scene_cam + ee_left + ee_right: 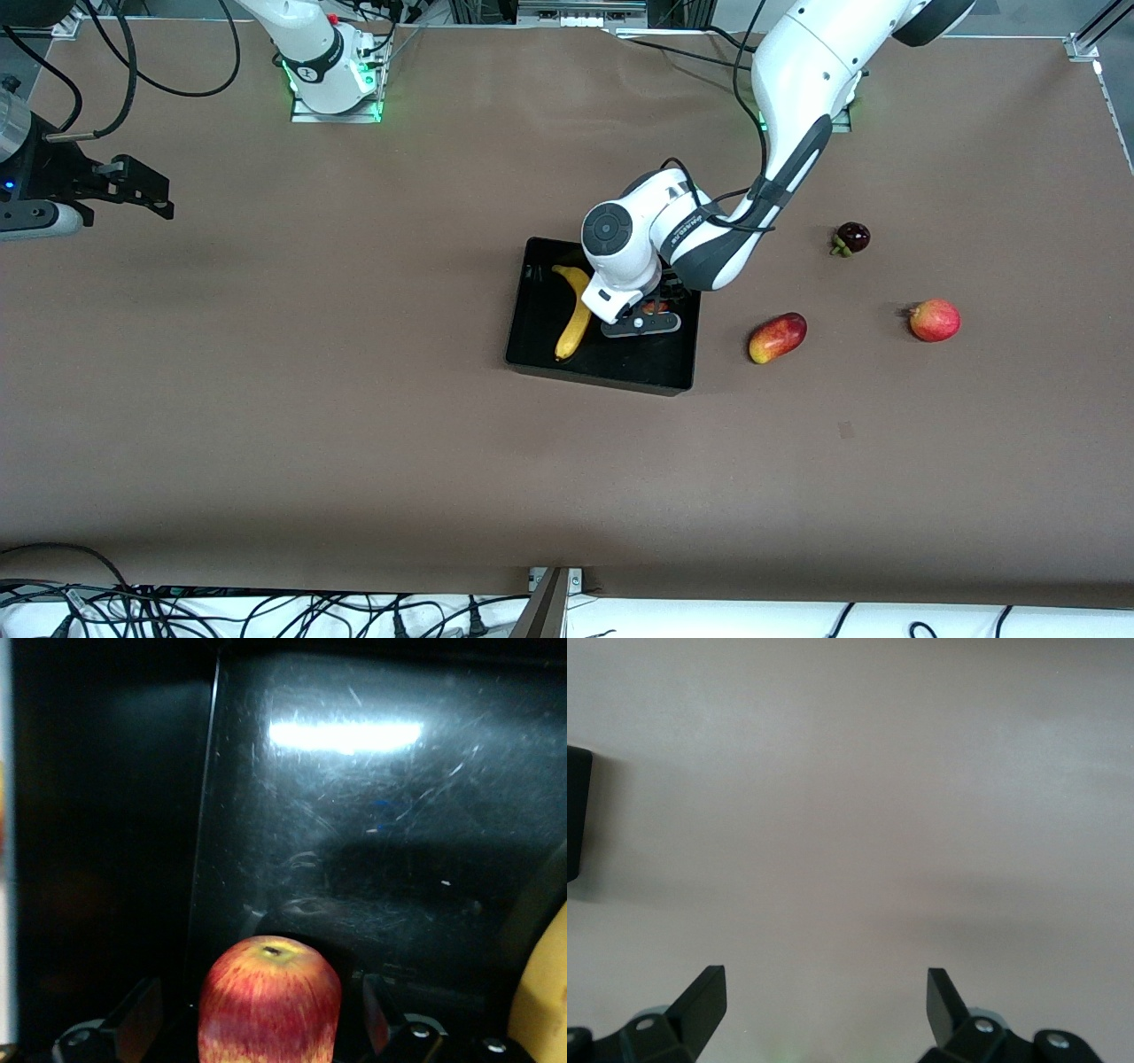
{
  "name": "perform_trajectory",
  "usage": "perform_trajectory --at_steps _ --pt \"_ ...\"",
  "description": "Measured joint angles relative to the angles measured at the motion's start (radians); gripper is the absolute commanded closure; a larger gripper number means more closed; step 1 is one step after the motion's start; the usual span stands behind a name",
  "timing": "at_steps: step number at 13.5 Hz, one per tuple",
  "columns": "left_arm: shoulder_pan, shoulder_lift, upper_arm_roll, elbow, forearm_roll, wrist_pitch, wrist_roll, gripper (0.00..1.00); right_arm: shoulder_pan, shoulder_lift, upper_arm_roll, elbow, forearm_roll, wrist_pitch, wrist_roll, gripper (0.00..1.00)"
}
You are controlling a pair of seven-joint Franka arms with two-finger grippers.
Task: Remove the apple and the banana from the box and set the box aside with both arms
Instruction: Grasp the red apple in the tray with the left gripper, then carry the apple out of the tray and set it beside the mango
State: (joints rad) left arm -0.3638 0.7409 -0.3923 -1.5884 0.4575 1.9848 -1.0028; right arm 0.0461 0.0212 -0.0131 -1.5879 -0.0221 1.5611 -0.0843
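The black box (620, 368) sits mid-table. The yellow banana (574, 312) lies in it, at the end toward the right arm. My left gripper (651, 312) reaches down into the box beside the banana. In the left wrist view the red-and-yellow apple (270, 1001) stands on the box floor (354, 859) between the open fingers (133, 1020), with a gap on each side. The banana's edge (542, 992) shows there too. My right gripper (164, 199) waits open and empty over bare table at the right arm's end; its fingers (700, 1005) are wide apart.
Three other fruits lie on the table toward the left arm's end: a red-yellow oblong fruit (778, 338), a round red fruit (935, 320) and a small dark one (852, 237). A black corner (576, 815) shows at the edge of the right wrist view.
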Motion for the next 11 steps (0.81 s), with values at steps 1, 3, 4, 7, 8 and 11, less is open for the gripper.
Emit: perform_trajectory --at_steps 1,3,4,7,8,11 --pt "-0.004 0.01 0.0 0.0 0.0 0.0 0.0 0.0 0.0 0.0 0.0 0.0 0.0 0.0 0.0 0.0" --pt "-0.011 0.034 0.0 0.0 0.0 0.0 0.0 0.19 0.0 0.0 0.0 0.0 0.0 0.0 0.0 0.0" --pt "-0.013 0.043 0.0 0.0 0.0 0.001 0.006 0.48 0.0 0.0 0.0 0.0 0.0 0.0 0.0 0.0" --pt "-0.009 0.048 0.002 0.003 0.001 0.001 0.054 0.85 0.0 0.0 0.0 0.0 0.0 0.0 0.0 0.0" --pt "-0.007 0.048 0.002 0.008 0.001 0.001 0.059 0.85 0.0 0.0 0.0 0.0 0.0 0.0 0.0 0.0" --pt "0.004 0.037 0.002 0.038 -0.002 -0.001 0.063 0.83 0.0 0.0 0.0 0.0 0.0 0.0 0.0 0.0"
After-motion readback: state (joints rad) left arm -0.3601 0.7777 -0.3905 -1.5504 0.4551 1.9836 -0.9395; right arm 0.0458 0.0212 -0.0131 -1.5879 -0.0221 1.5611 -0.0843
